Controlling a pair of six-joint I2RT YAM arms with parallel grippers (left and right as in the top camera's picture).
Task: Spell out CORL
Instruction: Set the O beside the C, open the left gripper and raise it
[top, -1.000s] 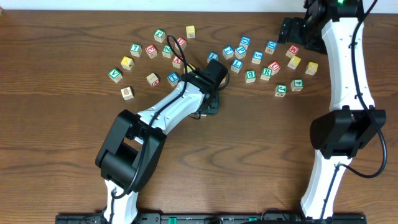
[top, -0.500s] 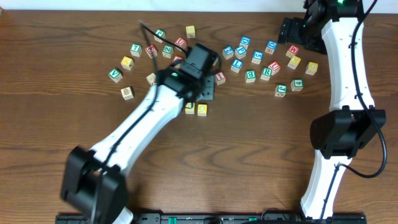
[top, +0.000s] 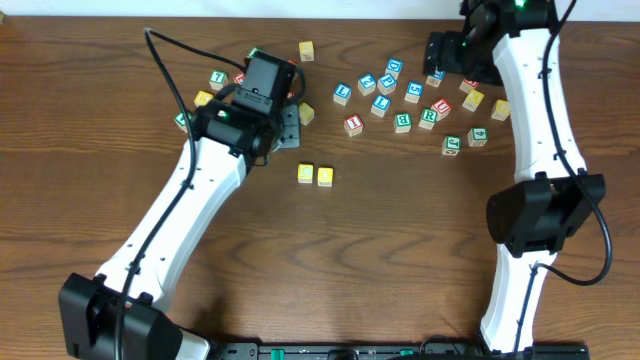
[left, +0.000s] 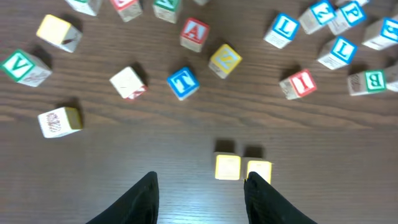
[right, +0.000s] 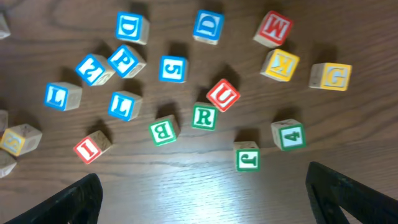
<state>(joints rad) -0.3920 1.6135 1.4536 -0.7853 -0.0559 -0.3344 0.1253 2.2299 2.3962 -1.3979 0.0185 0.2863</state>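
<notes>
Since 1.0 s ago my left arm has swung off the middle of the dark wooden table toward the scatter of blocks near the far-left corner. It leaves a pair of small yellow wooden cubes side by side near the table's centre, just about touching. I cannot read their faces from either view, but I judge them to be the C and O, so 2 of 4 letters are down.

My left gripper hangs spread and empty beyond that pair. My right gripper is also spread wide with nothing between its fingers, over the cluster by the far-right corner.

R comes next. The green-lettered R wooden cube sits below the right wrist, close beside a red U wooden cube, so I need a careful descent. A blue-lettered L wooden cube waits after that.
</notes>
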